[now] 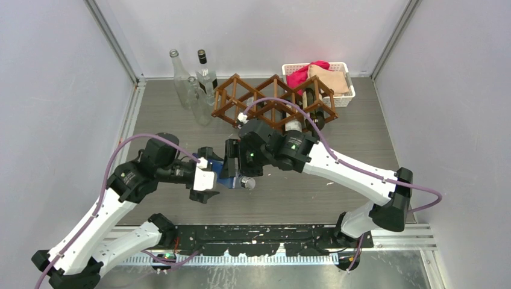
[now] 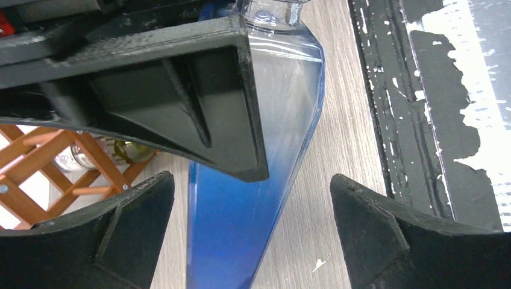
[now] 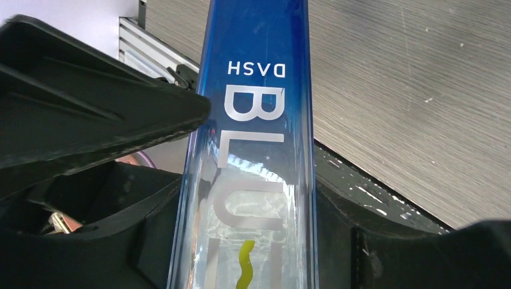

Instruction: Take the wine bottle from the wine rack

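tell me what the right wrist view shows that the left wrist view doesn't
Only the right wrist view: the white lettering on the blue bottle, with DASH upside down and large letters B, L, U, plus a yellow squiggle. Only the left wrist view: a corner of the wine rack with bottle ends showing through its slats, the blue bottle's clear neck end, and the left gripper open, its fingers either side of the bottle without touching. Both: the blue bottle, the wood-grain table and the black strip along its edge.

Wine rack [image 1: 265,105], clear bottles [image 1: 179,78], white basket [image 1: 346,99] block desk's [image 1: 361,132] back. Left arm [image 1: 114,198], right arm [image 1: 343,168] crowd centre around blue bottle [image 3: 259,150]; bare desk between their bases and far right.
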